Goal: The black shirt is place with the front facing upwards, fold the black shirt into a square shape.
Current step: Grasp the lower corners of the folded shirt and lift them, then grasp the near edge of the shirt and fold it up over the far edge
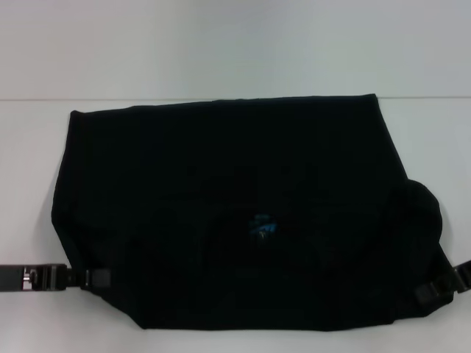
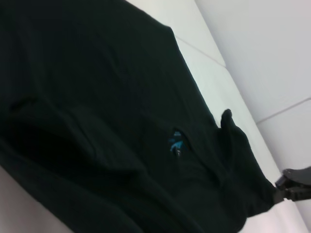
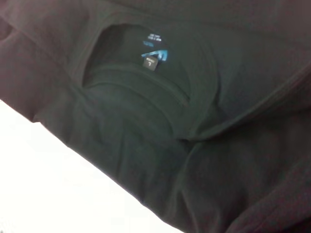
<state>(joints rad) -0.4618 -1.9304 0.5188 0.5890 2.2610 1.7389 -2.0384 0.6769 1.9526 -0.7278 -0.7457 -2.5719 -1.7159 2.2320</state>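
The black shirt (image 1: 235,191) lies spread on the white table (image 1: 235,44), its neck opening toward me and the small blue neck tag (image 1: 261,224) showing. The tag also shows in the left wrist view (image 2: 175,143) and the right wrist view (image 3: 154,54). The chest lettering is not visible. My left gripper (image 1: 97,277) is at the shirt's near left edge, touching the fabric. My right gripper (image 1: 436,289) is at the near right corner, and also shows in the left wrist view (image 2: 290,188). It is shut on the cloth, which is drawn up to it below a raised bulge of sleeve (image 1: 419,209).
A seam (image 1: 44,99) runs across the table behind the shirt. White table surface lies on both sides of the shirt and along the near edge (image 1: 44,323).
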